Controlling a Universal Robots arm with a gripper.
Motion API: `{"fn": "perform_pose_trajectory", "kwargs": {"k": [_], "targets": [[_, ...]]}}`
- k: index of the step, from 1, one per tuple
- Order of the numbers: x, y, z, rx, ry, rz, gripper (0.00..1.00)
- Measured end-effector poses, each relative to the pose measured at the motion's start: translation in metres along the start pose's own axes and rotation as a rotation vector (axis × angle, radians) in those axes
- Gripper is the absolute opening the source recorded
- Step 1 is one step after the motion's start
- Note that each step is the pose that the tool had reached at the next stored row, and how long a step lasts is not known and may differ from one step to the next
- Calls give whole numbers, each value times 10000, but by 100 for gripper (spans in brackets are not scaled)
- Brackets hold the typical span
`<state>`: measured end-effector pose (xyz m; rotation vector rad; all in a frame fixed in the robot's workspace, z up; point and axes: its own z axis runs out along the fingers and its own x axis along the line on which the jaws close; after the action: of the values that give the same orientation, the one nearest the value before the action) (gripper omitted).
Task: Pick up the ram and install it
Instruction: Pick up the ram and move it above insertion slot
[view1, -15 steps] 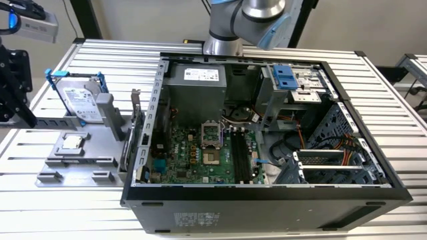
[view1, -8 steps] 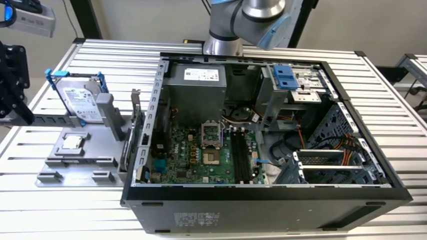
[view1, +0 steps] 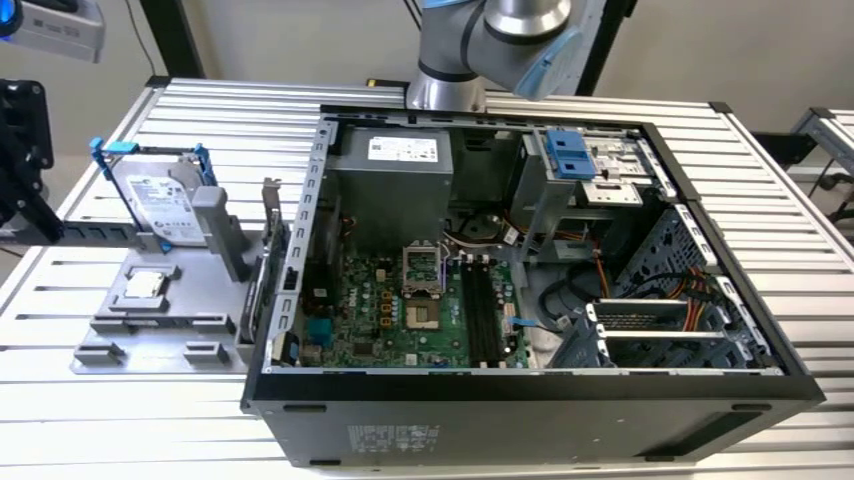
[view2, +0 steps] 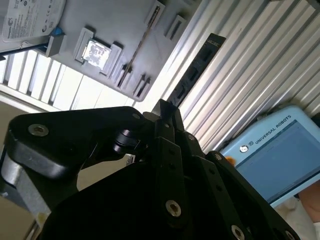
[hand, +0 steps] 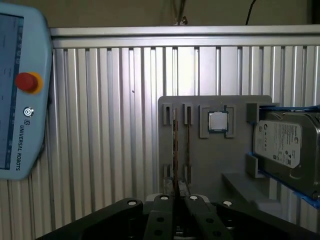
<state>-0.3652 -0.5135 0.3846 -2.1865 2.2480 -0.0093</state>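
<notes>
Ram (hand: 175, 145) stands on edge in a gray holder (hand: 215, 160) on the table (hand: 110, 125). A 2nd thin stick (hand: 188, 145) is held in the gripper. A CPU (hand: 217, 121) and a drive (hand: 285, 145) sit in the same holder, on the side away from the pendant (hand: 20, 100). The gripper (hand: 180, 189) hangs well above the holder and holds a ram stick. In both wrist views its fingers meet at the tips, clenched on a ram stick, so the ram is already picked up. The holder stands outside the case (view1: 534, 385), on the exterior view's left. The long black slots (view1: 481, 310) on the board (view1: 387, 300) look bare.

Several things could go wrong, as I judge it:
- A grip taken off-centre on so thin a board could let it tilt or slip.
- A tilted ram would meet its slot askew and could jam, or bend under pressure.
- The case walls and cables crowd the slots, so the arm or ram could snag there.
</notes>
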Motion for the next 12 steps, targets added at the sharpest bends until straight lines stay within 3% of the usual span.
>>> {"fn": "perform_pose_trajectory", "kwargs": {"k": [12], "targets": [[0, -1, -98, -1, 1, 0, 0]]}}
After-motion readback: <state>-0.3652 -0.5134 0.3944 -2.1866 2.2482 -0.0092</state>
